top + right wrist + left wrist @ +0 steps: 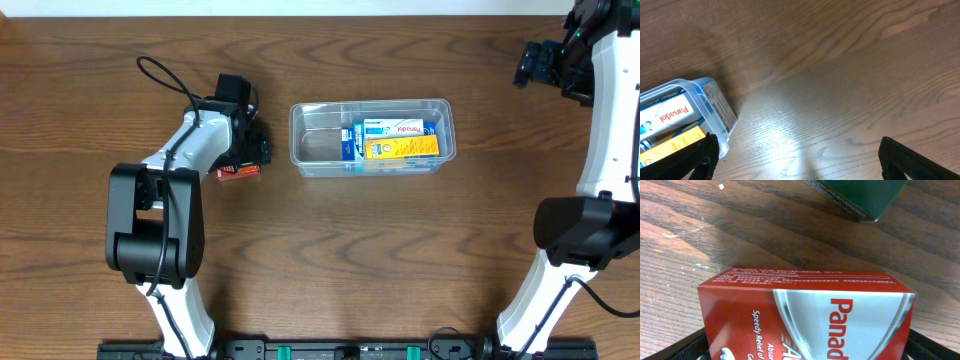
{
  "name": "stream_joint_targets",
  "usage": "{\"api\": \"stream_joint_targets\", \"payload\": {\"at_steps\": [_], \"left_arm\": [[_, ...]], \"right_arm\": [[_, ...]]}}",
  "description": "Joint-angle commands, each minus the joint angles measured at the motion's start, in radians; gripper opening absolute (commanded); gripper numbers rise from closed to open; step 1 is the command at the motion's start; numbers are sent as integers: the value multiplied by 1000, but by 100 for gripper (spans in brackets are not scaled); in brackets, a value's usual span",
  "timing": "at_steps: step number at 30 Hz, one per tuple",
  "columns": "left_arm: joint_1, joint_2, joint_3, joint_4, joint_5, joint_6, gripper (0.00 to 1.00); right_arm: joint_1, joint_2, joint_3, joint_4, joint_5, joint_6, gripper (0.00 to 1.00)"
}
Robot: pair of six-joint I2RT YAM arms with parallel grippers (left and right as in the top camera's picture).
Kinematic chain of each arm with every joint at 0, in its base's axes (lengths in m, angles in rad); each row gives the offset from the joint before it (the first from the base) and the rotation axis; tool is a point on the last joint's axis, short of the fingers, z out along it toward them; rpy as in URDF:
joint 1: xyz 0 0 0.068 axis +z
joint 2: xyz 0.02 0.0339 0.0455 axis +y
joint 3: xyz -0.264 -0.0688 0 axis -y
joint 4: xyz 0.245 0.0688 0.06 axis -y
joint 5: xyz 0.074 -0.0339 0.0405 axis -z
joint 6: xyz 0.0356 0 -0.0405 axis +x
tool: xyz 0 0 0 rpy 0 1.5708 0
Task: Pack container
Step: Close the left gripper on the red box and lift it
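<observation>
The clear plastic container (310, 150) stands mid-table. It holds a blue-and-white Panadol box (395, 128) and a yellow box (405, 149) at its right end; its left end is bare. Its corner shows in the right wrist view (715, 107). My left gripper (247, 152) is low at the table left of the container, its fingers open around a red Panadol box (805, 315), which also shows in the overhead view (238, 172). My right gripper (540, 62) is open and empty at the far right, and its spread fingers show in its own wrist view (797, 160).
A dark green box (860, 195) lies on the table just beyond the red box. The left arm's black cable (165, 75) loops over the table behind it.
</observation>
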Motion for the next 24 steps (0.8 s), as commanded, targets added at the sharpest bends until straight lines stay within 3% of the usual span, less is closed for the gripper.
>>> {"api": "stream_joint_targets", "payload": {"at_steps": [1,17,24], "left_arm": [[5,39,-5,-5,-12,13,98],[5,39,-6,-3,-11,-11,98],[5,40,-14,-9,68,-40,98]], "right_arm": [[-1,-6,12,0,7,16,99],[-1,-6,12,0,7,16,99],[-1,-6,12,0,7,16,99]]}}
